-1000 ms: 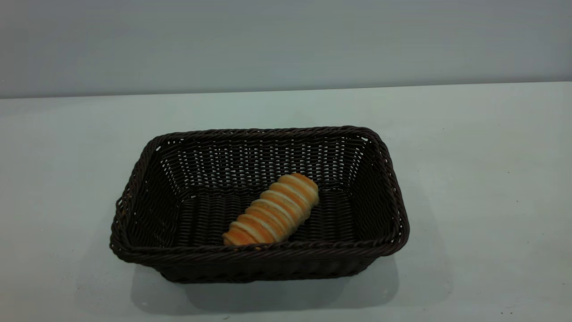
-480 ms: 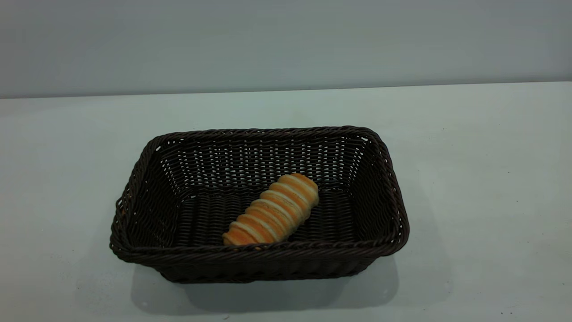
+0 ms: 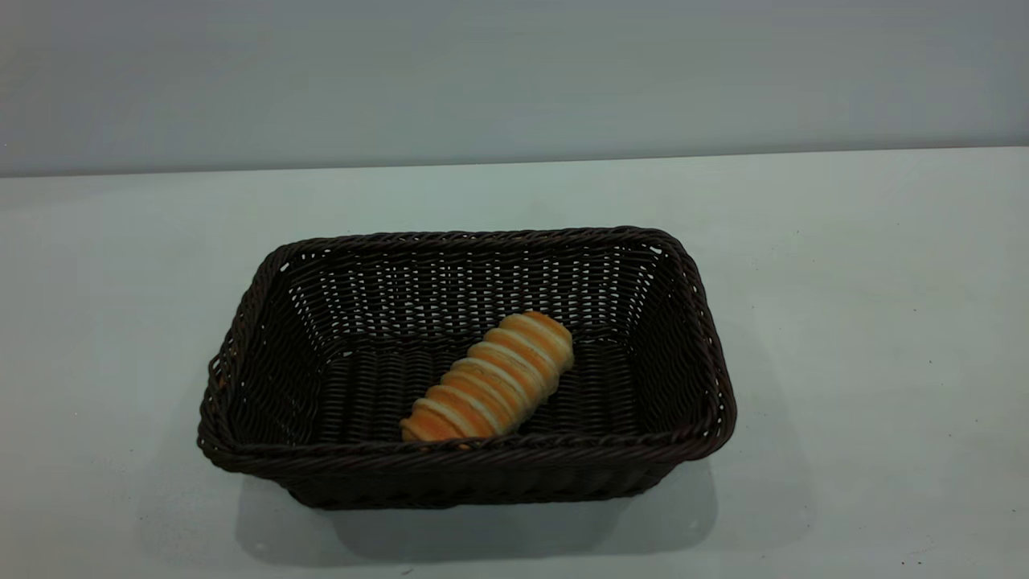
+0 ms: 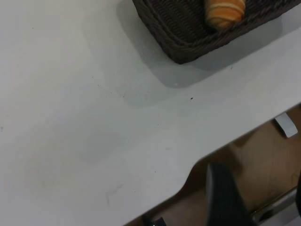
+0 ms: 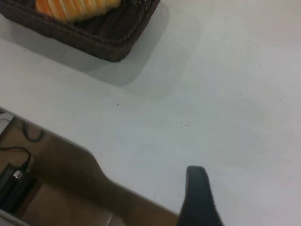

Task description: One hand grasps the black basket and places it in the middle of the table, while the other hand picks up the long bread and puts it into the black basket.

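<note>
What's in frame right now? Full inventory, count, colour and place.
Dark brown-black woven wicker basket: 1, brown-black, mid-table, upright.
Long golden-orange bread roll with cream ridges: 1, orange and cream, lying diagonally on the basket floor, one end at the near wall.
Pale grey-white tabletop: 1, grey-white with tiny dark specks, under the basket.
Plain grey wall: 1, behind the table.
Black cable: 1, below the table edge, right wrist view.
Left tool finger: 1 seen, black, off the table edge, clear of the basket.
Right tool finger: 1 seen, black, at the table edge, clear of the basket.

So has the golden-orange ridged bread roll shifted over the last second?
No. The golden-orange ridged bread roll lies at the same spot against the dark woven wicker basket's front rim.
</note>
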Tool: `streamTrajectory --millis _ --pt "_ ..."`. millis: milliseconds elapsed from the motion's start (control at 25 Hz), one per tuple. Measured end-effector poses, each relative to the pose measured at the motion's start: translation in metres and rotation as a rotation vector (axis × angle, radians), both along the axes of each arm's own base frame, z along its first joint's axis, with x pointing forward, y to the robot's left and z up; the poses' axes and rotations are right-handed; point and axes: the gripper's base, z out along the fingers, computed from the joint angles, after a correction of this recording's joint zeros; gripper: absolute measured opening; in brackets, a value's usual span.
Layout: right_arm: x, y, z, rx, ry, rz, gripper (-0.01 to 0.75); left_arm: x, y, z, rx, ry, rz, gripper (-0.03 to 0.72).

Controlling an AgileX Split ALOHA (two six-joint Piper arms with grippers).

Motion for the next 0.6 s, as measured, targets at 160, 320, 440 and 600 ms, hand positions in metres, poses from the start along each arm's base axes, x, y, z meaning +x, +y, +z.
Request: streamTrajectory --millis 160,320,440,600 --pt "0.0 0.0 0.0 0.001 0.0 -0.001 0.566 -0.0007 0.0004 0.0 -0.003 -0.005 0.004 0.409" --pt "0.0 0.0003 0.0001 0.006 0.001 -0.031 0.566 -0.0015 0.0007 0.0001 -0.005 -0.009 0.108 0.409" --pt "-0.0012 -0.0005 0.0002 0.011 -0.012 -0.1 0.566 -0.0023 0.0009 0.0001 -0.005 -0.011 0.236 0.409" --pt "-0.007 -0.0018 0.0003 0.02 -0.059 -0.184 0.566 -0.0072 0.0015 0.0 -0.014 -0.039 0.406 0.409"
